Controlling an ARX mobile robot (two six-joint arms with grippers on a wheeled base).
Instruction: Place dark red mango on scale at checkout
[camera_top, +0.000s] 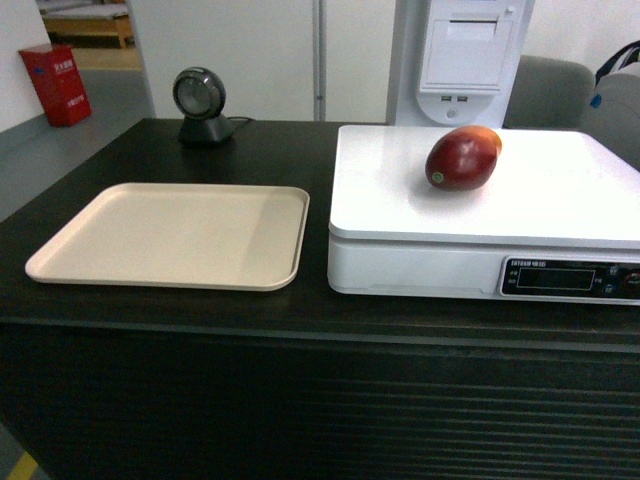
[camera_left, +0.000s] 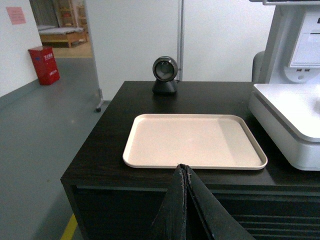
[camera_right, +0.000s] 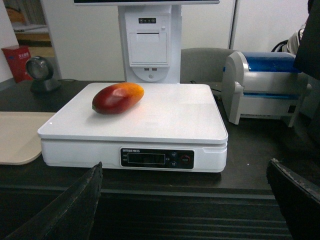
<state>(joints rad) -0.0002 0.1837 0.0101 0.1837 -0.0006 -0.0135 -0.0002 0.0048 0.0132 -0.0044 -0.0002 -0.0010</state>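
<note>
The dark red mango (camera_top: 462, 158) is seen lying on the scale (camera_top: 560, 200), untouched; the task is judged complete; left fingers (camera_left: 184, 172) are closed empty; right fingers (camera_right: 80, 200) spread wide, empty.

All views facing checkout (camera_top: 200, 330) frontally.

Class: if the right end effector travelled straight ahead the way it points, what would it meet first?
Probably the scale, at its front display panel; the right end effector is open and level with it, though depth is uncertain.

Checkout (camera_top: 150, 310): tray (camera_top: 170, 235), scale (camera_top: 480, 215), scanner (camera_top: 200, 105).
</note>
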